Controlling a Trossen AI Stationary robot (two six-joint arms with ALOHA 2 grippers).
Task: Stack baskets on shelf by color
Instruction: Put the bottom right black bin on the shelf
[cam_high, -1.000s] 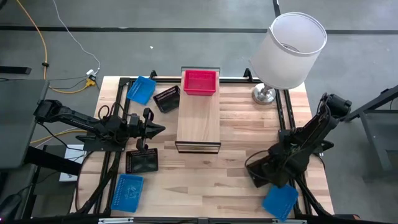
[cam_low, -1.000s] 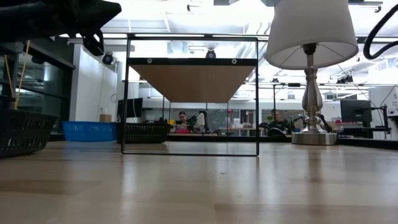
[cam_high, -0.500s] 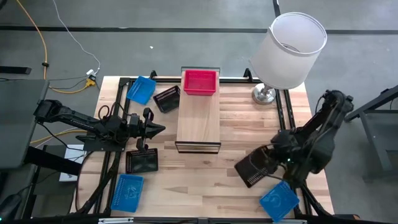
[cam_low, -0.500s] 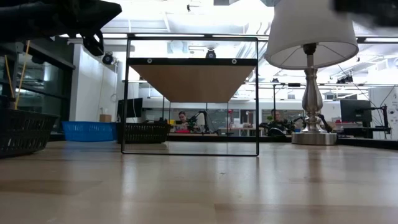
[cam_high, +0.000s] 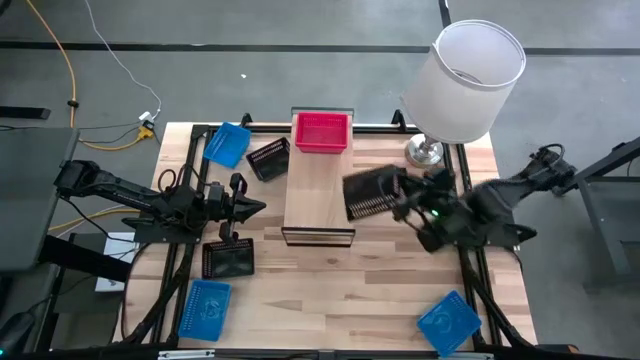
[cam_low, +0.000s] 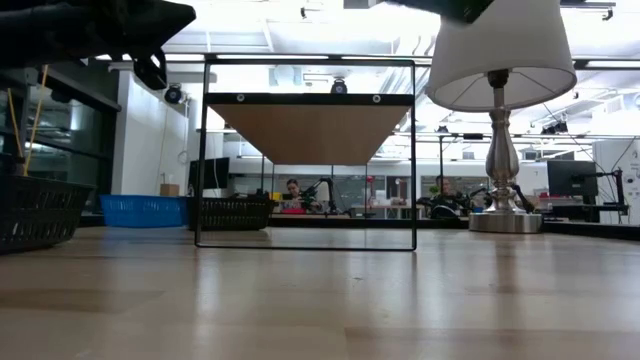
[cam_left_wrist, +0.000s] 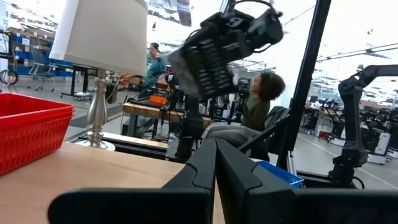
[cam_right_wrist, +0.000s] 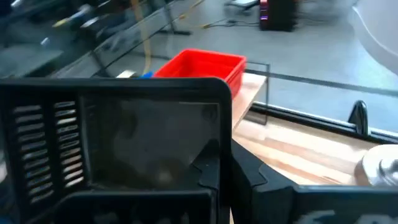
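Now the right end effector, clamped on a black basket, has swung up beside the shelf, ready for placing.

A table lamp with a white drum shade and a silver base stands at the far right corner of the wooden desk. A yellow cable runs across the grey floor beside it. Beyond the desk, a seated person shows among workbenches.

One basket sits on the shelf (far end), lamp right.
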